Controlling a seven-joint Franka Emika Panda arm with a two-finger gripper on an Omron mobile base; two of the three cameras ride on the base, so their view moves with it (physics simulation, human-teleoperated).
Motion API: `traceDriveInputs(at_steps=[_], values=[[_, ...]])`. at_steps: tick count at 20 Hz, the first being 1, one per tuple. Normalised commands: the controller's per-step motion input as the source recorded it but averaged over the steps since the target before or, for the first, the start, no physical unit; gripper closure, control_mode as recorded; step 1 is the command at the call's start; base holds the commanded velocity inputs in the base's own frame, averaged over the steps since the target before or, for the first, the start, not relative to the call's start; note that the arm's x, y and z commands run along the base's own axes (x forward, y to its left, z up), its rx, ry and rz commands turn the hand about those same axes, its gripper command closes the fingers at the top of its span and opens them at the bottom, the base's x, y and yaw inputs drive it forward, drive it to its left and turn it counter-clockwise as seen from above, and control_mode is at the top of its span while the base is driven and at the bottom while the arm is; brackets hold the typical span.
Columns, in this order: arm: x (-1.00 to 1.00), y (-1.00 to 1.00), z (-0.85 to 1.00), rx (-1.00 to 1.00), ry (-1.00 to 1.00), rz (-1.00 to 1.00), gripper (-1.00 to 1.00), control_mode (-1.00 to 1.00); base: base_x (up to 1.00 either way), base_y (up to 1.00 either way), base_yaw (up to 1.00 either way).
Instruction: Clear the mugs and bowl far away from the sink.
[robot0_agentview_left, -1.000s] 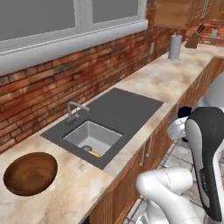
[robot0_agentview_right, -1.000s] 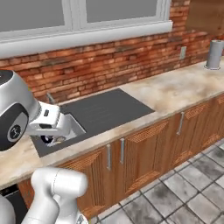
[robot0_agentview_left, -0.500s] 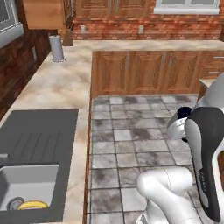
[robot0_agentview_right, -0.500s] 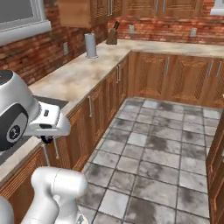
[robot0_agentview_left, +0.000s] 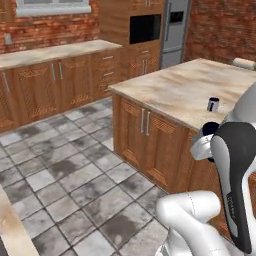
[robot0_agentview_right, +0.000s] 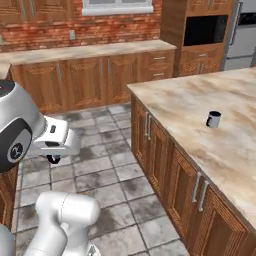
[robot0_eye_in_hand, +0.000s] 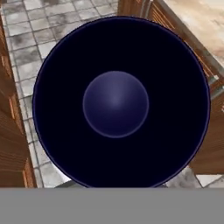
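Mug (robot0_eye_in_hand: 116, 103), clamped between the closed jaws, sits centre frame in the hand view, with the island counter (robot0_eye_in_hand: 202, 17) off at upper right.

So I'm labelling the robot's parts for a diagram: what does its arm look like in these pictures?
The arm is built of smooth, rounded glossy white shells with a dark grey, almost black joint section between them. That dark section carries small pale lettering along its side. In the right base view a large dark joint cap bears a round ring-shaped mark, and the white hand block is boxy with small dark spots. No loose cables show.
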Motion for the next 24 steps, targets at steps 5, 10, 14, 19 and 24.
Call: traceDriveInputs(at_steps=[5,10,14,19,24], values=[[0.0,0.0,0.0,0.0,0.0,0.0,1.0,1.0,0.04,-0.12,-0.91],[0.0,0.0,0.0,0.0,0.0,0.0,1.0,1.0,0.95,-0.02,-0.53],[0.0,0.0,0.0,0.0,0.0,0.0,1.0,1.0,1.0,0.13,-0.36],[0.0,0.0,0.0,0.0,0.0,0.0,1.0,1.0,1.0,0.02,-0.19],[0.0,0.0,0.0,0.0,0.0,0.0,1.0,1.0,1.0,0.1,-0.32]])
